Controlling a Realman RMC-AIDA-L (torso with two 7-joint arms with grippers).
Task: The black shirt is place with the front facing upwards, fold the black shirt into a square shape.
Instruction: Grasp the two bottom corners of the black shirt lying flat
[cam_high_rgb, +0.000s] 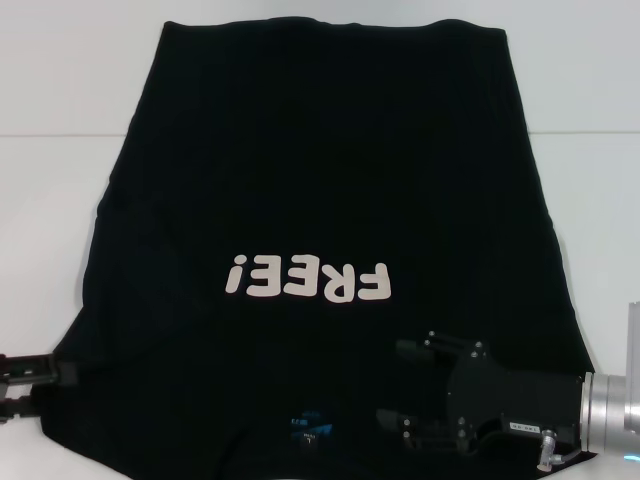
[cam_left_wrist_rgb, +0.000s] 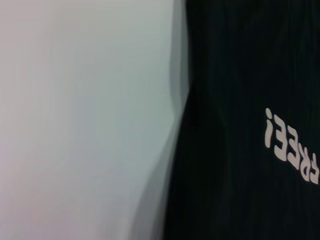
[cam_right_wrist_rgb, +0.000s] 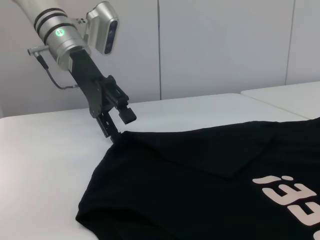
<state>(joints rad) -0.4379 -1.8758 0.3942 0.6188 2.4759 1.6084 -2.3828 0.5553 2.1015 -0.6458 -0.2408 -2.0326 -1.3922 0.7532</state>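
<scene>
The black shirt (cam_high_rgb: 320, 180) lies flat on the white table (cam_high_rgb: 50, 150), front up. Its white "FREE!" print (cam_high_rgb: 305, 280) reads upside-down to me, and the blue neck label (cam_high_rgb: 308, 425) sits at the near edge. My right gripper (cam_high_rgb: 398, 383) hovers low over the shirt just right of the collar, open, with nothing between its fingers. My left gripper (cam_high_rgb: 50, 385) is at the shirt's near left corner. In the right wrist view the left gripper (cam_right_wrist_rgb: 119, 125) has its fingers apart, the lower one touching the shirt's corner (cam_right_wrist_rgb: 120, 135). The left wrist view shows the shirt's (cam_left_wrist_rgb: 240, 75) side edge.
The white table (cam_right_wrist_rgb: 45, 165) extends bare on both sides of the shirt. A second white table (cam_right_wrist_rgb: 290, 97) stands beyond a gap in the right wrist view, with a pale wall (cam_right_wrist_rgb: 220, 45) behind it.
</scene>
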